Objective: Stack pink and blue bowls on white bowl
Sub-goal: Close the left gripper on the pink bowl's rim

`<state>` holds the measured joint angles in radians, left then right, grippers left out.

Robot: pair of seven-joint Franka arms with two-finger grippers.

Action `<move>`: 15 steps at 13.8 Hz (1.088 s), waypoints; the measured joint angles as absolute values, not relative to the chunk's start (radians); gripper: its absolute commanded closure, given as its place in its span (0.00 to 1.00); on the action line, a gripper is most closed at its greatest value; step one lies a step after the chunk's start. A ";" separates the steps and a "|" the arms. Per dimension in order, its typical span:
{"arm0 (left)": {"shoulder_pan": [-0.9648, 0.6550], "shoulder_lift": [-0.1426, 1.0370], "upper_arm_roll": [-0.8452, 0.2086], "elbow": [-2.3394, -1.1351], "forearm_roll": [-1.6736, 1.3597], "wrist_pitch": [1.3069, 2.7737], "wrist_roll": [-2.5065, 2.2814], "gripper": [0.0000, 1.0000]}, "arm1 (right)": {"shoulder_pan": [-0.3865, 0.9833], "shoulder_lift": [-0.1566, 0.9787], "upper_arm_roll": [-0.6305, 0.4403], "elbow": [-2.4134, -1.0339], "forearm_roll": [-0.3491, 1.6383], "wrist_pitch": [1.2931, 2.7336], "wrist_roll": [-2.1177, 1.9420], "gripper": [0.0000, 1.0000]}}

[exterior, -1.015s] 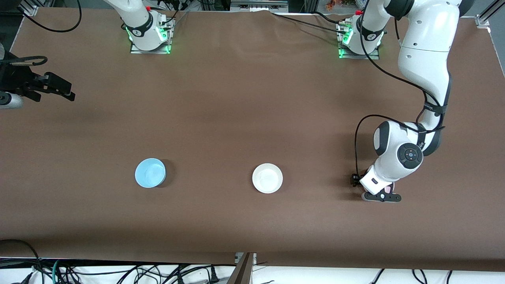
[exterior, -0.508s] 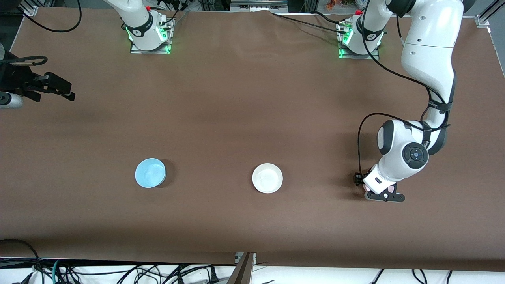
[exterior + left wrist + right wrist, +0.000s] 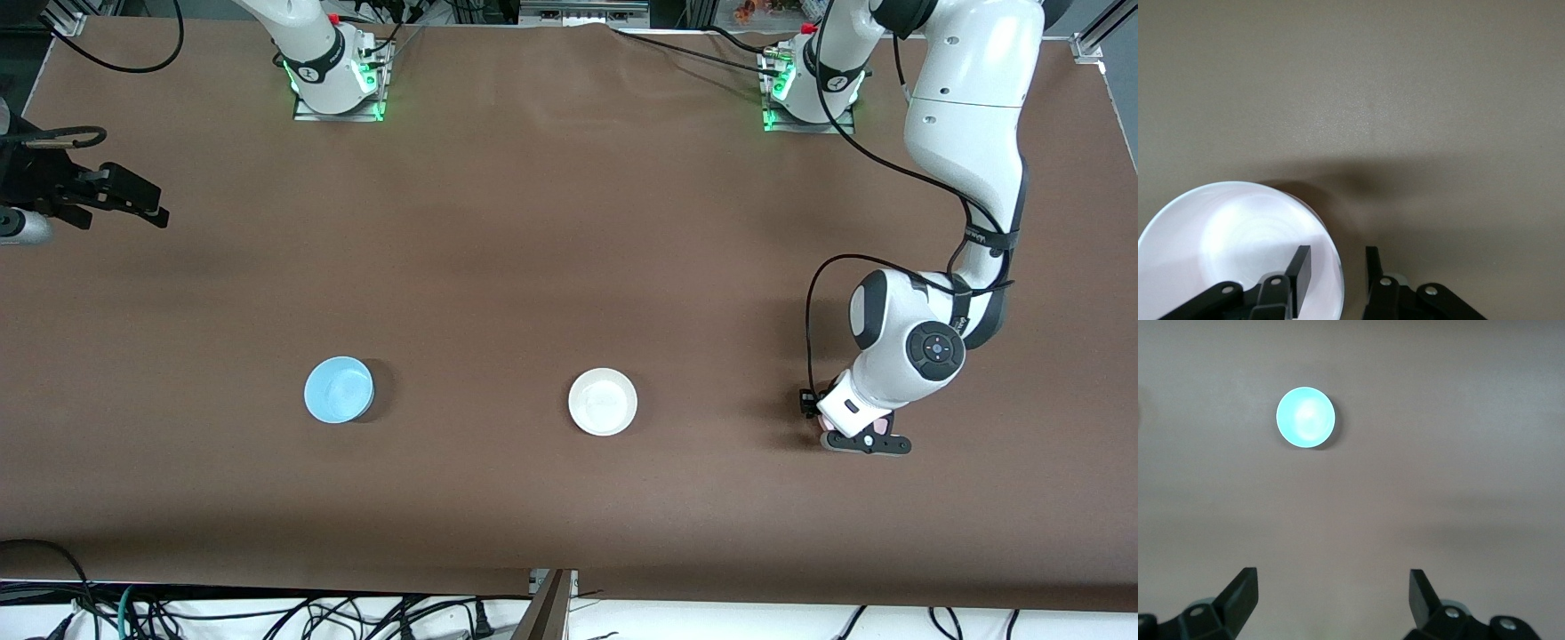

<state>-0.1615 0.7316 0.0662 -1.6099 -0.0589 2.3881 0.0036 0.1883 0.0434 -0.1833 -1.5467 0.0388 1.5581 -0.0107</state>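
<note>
The pale pink bowl sits toward the left arm's end of the table, mostly hidden under my left gripper. In the left wrist view the pink bowl looks washed out. My left gripper is open and straddles the bowl's rim, one finger inside the bowl and the other outside. The white bowl stands mid-table. The light blue bowl stands toward the right arm's end and also shows in the right wrist view. My right gripper waits, open and empty, high over the table's end.
The brown table cover carries only the three bowls. The two arm bases stand along the edge farthest from the front camera. Cables hang below the nearest edge.
My left arm shifted slightly toward its own end of the table and settled its gripper over the pink bowl's rim. The bowls and the right arm have not moved.
</note>
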 measured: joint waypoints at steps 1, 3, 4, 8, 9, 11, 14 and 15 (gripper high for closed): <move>-0.161 0.732 0.066 -1.611 -0.054 2.388 0.006 0.66 | 0.188 0.043 -0.183 -1.547 0.039 1.558 -0.011 0.00; -0.161 0.732 0.066 -1.612 -0.019 2.388 0.008 0.67 | 0.188 0.043 -0.184 -1.547 0.039 1.558 -0.011 0.00; -0.161 0.732 0.066 -1.612 -0.007 2.388 0.008 0.73 | 0.188 0.043 -0.184 -1.547 0.039 1.558 -0.011 0.00; -0.162 0.732 0.066 -1.612 -0.001 2.388 0.008 0.98 | 0.188 0.043 -0.184 -1.547 0.039 1.558 -0.011 0.00; -0.161 0.732 0.066 -1.612 -0.001 2.388 0.008 1.00 | 0.188 0.043 -0.184 -1.547 0.039 1.558 -0.011 0.00; -0.161 0.731 0.067 -1.612 0.001 2.388 0.008 1.00 | 0.188 0.043 -0.184 -1.547 0.039 1.558 -0.011 0.00; -0.161 0.724 0.069 -1.612 0.002 2.384 0.008 1.00 | 0.188 0.043 -0.184 -1.547 0.039 1.558 -0.011 0.00; -0.161 0.724 0.069 -1.612 0.002 2.384 0.005 1.00 | 0.188 0.043 -0.184 -1.547 0.039 1.558 -0.011 0.00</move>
